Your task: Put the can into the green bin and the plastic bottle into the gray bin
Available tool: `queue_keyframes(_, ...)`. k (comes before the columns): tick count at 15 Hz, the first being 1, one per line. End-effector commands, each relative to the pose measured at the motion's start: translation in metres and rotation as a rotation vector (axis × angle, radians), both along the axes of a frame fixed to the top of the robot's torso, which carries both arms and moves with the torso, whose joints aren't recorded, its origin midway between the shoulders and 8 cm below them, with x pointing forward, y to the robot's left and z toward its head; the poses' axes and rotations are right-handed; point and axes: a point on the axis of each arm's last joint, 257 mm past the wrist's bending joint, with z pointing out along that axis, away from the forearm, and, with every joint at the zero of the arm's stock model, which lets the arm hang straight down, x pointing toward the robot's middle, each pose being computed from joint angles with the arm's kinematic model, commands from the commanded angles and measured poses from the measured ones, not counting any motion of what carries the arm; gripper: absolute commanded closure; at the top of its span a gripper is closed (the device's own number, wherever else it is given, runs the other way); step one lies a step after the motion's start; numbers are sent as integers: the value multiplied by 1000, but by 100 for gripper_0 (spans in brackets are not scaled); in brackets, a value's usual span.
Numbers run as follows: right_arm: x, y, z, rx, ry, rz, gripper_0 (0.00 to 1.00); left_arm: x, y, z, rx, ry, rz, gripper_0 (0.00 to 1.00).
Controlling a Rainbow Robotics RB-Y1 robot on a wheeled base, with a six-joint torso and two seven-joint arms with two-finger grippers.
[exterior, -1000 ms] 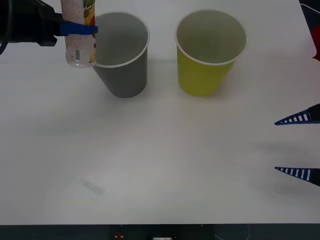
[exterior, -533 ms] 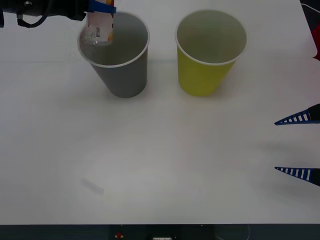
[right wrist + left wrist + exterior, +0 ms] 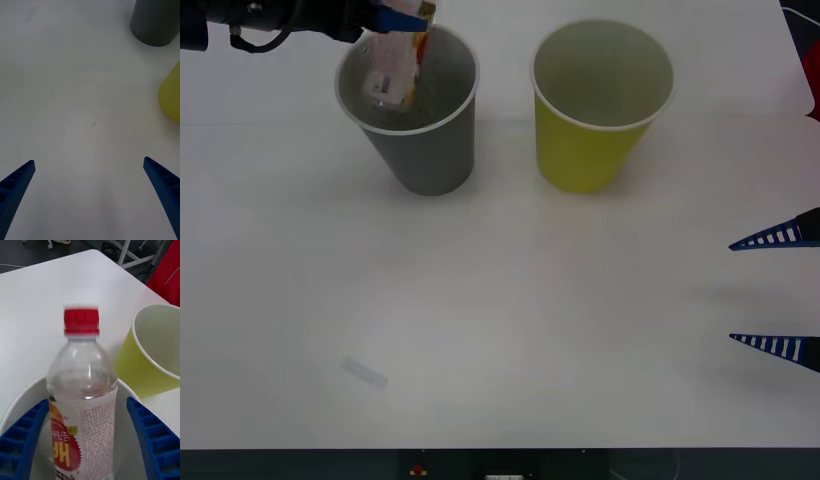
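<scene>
The plastic bottle [image 3: 83,405], clear with a red screw cap and a white, yellow and red label, stands upright between the blue ribbed fingers [image 3: 150,438] of the left gripper [image 3: 84,442], which are opening. Its lower part sits inside the white rim of the gray bin [image 3: 26,393]. The green bin [image 3: 150,360] stands just beside, on the white table [image 3: 41,292].

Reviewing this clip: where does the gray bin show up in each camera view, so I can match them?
Front view: gray bin far left, beside the green bin.
Right wrist view: its gray wall at the top edge, near the green bin.
Left wrist view: its white rim curves behind the plastic bottle.
Shared landmark: the green bin.
</scene>
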Motion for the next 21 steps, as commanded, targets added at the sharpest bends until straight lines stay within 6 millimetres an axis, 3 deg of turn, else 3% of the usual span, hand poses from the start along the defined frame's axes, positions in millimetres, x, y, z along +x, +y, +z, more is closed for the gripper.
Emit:
queue_keyframes(1, 0, 0, 0, 0, 0, 0, 0, -3, -2, 1, 5, -3, -15, 0)
queue_keyframes(7, 0, 0, 0, 0, 0, 0, 0, -32, 7, 11, -38, 36, -99, 0)
queue_keyframes(11, 0, 0, 0, 0, 0, 0, 0, -75, 17, 11, -84, -2, -171, 0)
queue_keyframes(18, 0, 0, 0, 0, 0, 0, 0, -178, 41, -31, -54, -4, -216, 0)
queue_keyframes(21, 0, 0, 0, 0, 0, 0, 0, -220, 50, -62, 43, -4, -241, 0)
